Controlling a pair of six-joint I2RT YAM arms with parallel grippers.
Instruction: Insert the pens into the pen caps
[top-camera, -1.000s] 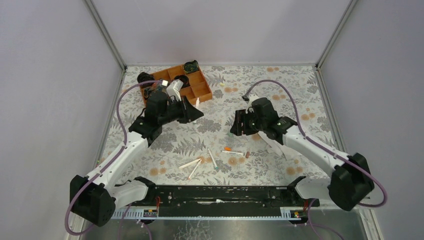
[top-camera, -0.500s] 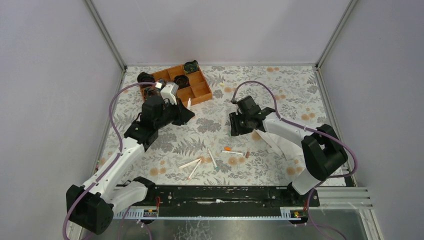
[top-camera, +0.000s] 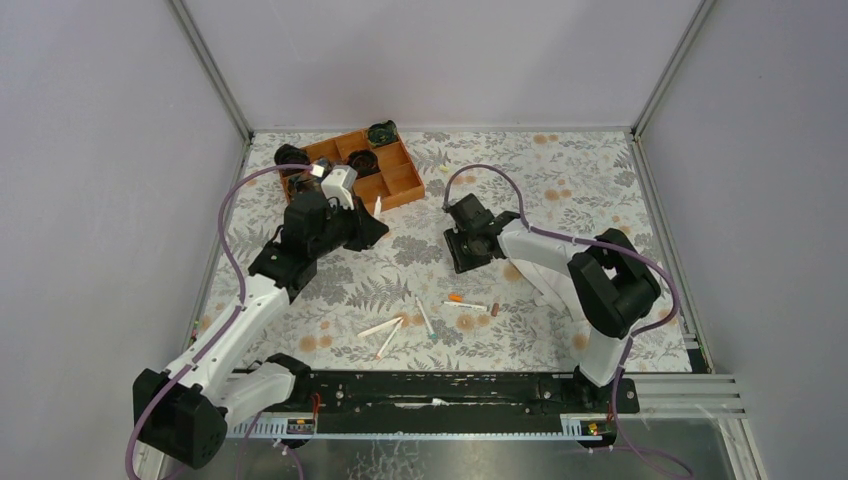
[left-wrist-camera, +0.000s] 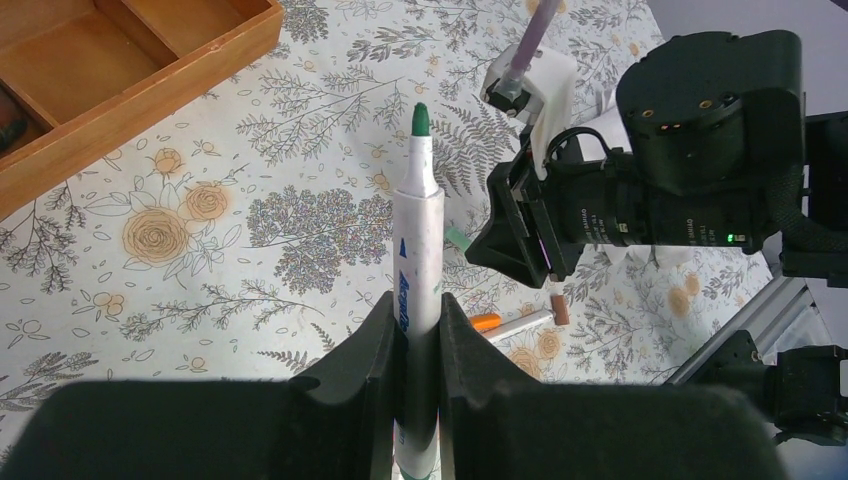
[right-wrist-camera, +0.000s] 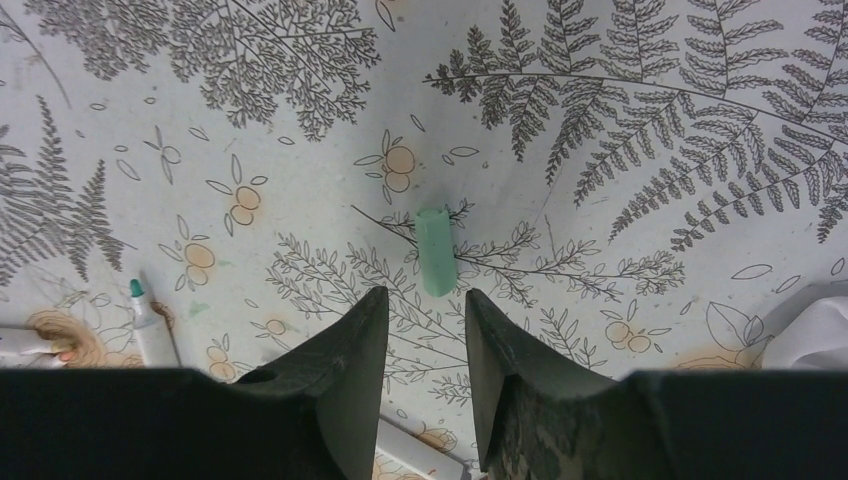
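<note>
**Left wrist view: one pen gripped, its cap not yet picked up**

Left wrist view shows the left gripper (left-wrist-camera: 415, 312) closed on a white pen (left-wrist-camera: 421, 225). The pen stands out between the two fingers, its green tip bare and pointing up and toward the far side of the table. The right gripper (right-wrist-camera: 424, 305) is open, with its fingers apart. A green cap (right-wrist-camera: 436, 251) lies flat on the flowered tablecloth (right-wrist-camera: 620, 60) just beyond the fingertips, in line with the gap between them. Nothing touches this cap.

From above, both grippers are over the far half of the table, and the held pen is near the wooden tray (top-camera: 402, 187). Nearer to the arm bases lie the loose pens (top-camera: 392, 331), three of them close together. To their right lies a fourth pen (top-camera: 470, 303) with an orange cap lying beside one end, and a brown cap (top-camera: 495, 309) lies just beside its other end.

In my judgement the task is near its beginning. No pen is clearly capped. The first pair is only half prepared: the pen is held, but the matching cap must be grasped and the two joined. The pens on the cloth also remain to be capped.
</note>
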